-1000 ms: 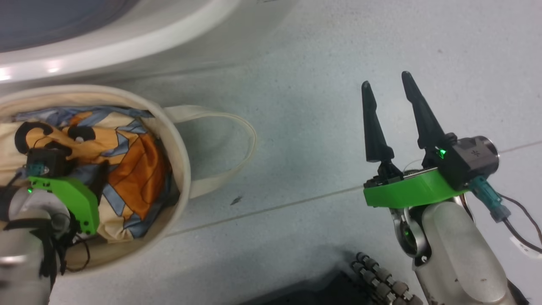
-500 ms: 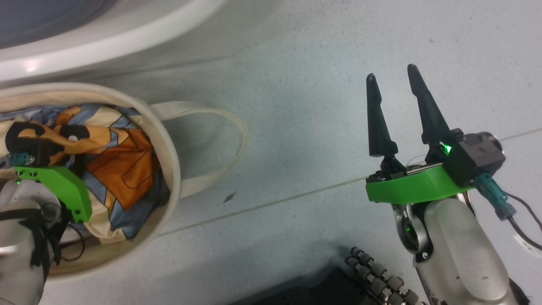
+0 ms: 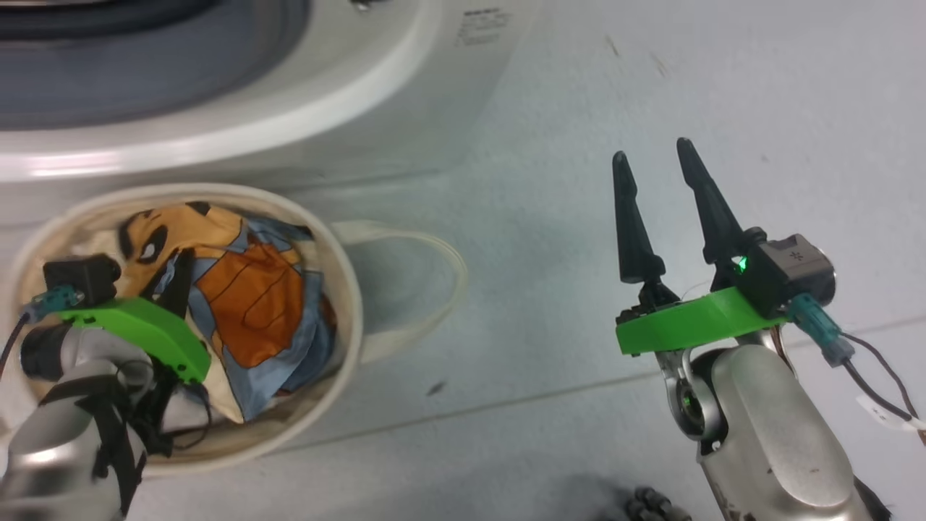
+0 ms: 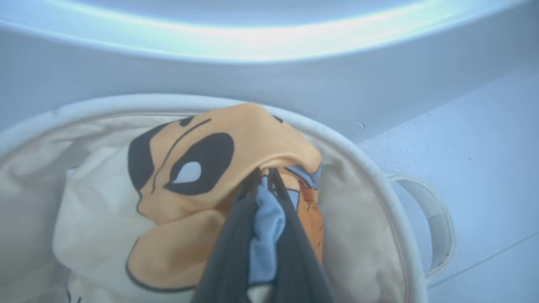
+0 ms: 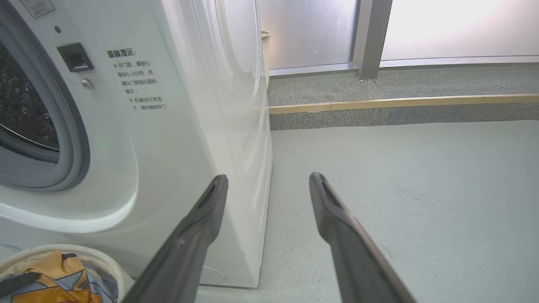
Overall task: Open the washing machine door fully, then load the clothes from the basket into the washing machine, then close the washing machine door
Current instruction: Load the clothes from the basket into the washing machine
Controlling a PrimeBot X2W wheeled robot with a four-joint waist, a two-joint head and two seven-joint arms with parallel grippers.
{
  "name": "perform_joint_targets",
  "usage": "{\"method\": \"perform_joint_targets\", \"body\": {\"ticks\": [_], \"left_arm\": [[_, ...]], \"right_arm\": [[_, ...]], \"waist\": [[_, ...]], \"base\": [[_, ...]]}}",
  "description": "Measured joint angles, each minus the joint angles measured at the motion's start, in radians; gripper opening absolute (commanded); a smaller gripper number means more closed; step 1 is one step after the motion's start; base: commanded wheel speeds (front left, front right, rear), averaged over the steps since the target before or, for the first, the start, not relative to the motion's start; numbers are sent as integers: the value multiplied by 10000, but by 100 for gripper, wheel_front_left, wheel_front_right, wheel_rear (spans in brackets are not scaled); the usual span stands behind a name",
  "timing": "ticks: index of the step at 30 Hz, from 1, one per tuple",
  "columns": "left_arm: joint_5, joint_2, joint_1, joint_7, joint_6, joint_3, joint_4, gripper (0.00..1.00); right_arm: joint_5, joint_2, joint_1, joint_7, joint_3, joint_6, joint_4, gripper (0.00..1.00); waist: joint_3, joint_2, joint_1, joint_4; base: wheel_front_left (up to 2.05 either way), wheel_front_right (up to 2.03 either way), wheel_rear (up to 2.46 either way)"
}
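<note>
The left gripper [image 4: 263,179] reaches down inside the basket [image 3: 349,289]. Its fingers are pinched together on a fold of the cream garment [image 4: 202,168] with the orange-and-blue cartoon print, and a strip of blue cloth [image 4: 263,223] is squeezed between them. The clothes [image 3: 246,304] lie bunched in the basket. Well to the basket's right, the right gripper [image 3: 651,150] hovers over the grey floor [image 3: 550,217], fingers spread apart and holding nothing. Just beyond the basket stands the washing machine [image 3: 376,87], its grey-ringed drum mouth [image 5: 80,151] uncovered.

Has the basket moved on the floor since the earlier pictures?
No. The basket sits as far from the dark floor speck and as near the washer as before; the whole view shifted, so the camera moved.
</note>
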Motion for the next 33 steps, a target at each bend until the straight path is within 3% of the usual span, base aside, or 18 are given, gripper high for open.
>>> {"method": "perform_joint_targets", "body": {"ticks": [17, 24, 33], "left_arm": [[2138, -744, 3612, 0, 2, 3156, -4406, 0], [2426, -936, 4633, -2, 2, 3925, -6466, 0], [2673, -1103, 5314, -10, 2, 4479, -7695, 0]], "right_arm": [[1032, -483, 1051, 0, 27, 0, 984, 100], [1258, -648, 1784, 2, -82, 0, 1037, 100], [1386, -698, 1936, 2, -71, 0, 1047, 100]], "waist": [[-3203, 0, -1, 1569], [-4377, 1, -2, 2128], [-4906, 1, 0, 2522]], "base": [[0, 0, 0], [0, 0, 0], [0, 0, 0]]}}
